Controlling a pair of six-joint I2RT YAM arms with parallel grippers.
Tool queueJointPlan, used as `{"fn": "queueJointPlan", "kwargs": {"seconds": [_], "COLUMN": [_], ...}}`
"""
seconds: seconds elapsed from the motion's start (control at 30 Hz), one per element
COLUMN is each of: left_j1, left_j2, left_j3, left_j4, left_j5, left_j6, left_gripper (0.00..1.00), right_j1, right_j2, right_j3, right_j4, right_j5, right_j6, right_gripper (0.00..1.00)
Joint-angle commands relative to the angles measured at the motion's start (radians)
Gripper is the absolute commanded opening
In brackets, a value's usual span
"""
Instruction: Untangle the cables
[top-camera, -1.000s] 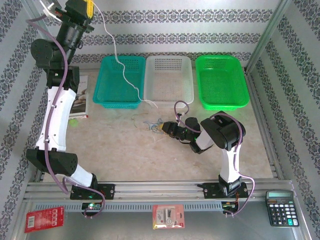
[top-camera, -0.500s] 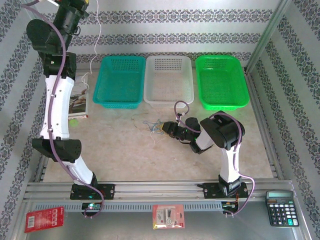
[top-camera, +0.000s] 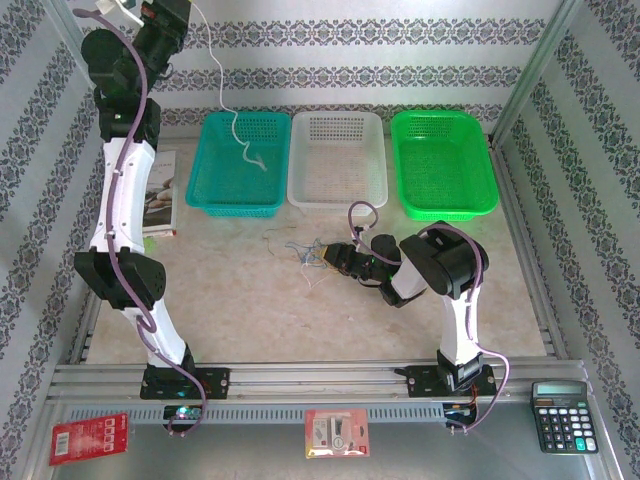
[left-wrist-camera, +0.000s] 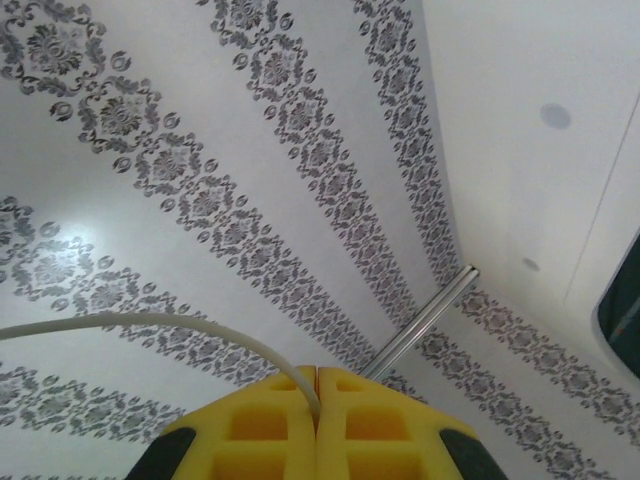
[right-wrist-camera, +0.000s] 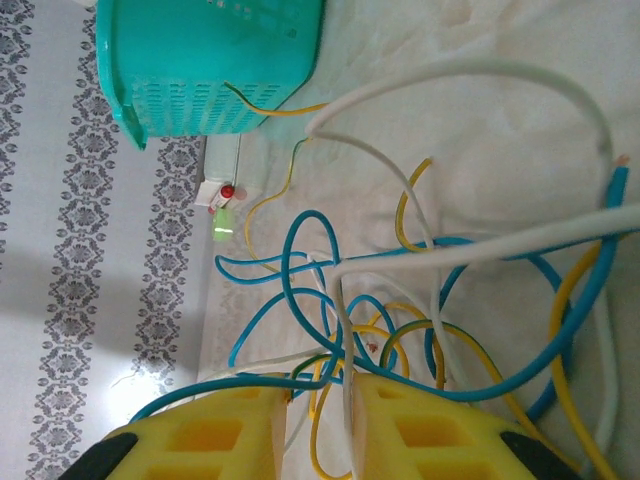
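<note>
Mid-table, the right gripper (top-camera: 324, 256) lies low, its yellow jaws narrowly parted and clamped on strands of the tangle (right-wrist-camera: 330, 300) of blue, yellow and white wires on the table. Farther back, a white cable (top-camera: 222, 95) rests its free end in the teal basket (top-camera: 235, 208). The cable rises to the left gripper (left-wrist-camera: 317, 372), high by the rear wall, jaws pinched tight on it.

The cables (right-wrist-camera: 340, 310) look smooth and plastic-sheathed, the teal basket (right-wrist-camera: 200, 60) glossy plastic, the right fingers (right-wrist-camera: 440, 440) matt.
</note>
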Motion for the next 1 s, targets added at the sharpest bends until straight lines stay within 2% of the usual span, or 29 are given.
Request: {"fn": "queueJointPlan", "kwargs": {"seconds": [0.0, 0.33, 0.5, 0.7, 0.8, 0.83, 0.97], "left_j1": [0.013, 0.027, 0.025, 0.020, 0.012, 0.008, -0.012], "left_j2": [-0.015, -0.012, -0.005, 0.012, 0.025, 0.026, 0.022], "left_j3": [-0.061, -0.302, -0.431, -0.576, -0.590, -0.587, -0.544], "left_j4": [0.041, 0.137, 0.160, 0.107, 0.010, -0.048, -0.310], "left_j5": [0.020, 0.033, 0.074, 0.128, 0.148, 0.144, 0.080], "left_j6": [0.074, 0.109, 0.126, 0.212, 0.277, 0.312, 0.476], "left_gripper": [0.00, 0.00, 0.00, 0.00, 0.00, 0.05, 0.38], "right_j1": [-0.008, -0.015, -0.017, -0.017, -0.017, -0.016, -0.015], "right_j2": [0.042, -0.023, -0.078, -0.146, -0.184, -0.199, -0.256], "right_j3": [0.001, -0.020, -0.018, -0.009, -0.008, -0.008, -0.012], "right_j4": [-0.035, -0.043, -0.072, -0.124, -0.159, -0.171, -0.227], "right_j5": [-0.004, -0.013, -0.018, -0.020, -0.020, -0.017, -0.008], "right_j6": [-0.004, -0.001, -0.002, -0.010, -0.021, -0.025, -0.046], "right_gripper": [0.26, 0.27, 0.28, 0.31, 0.33, 0.34, 0.42]}}
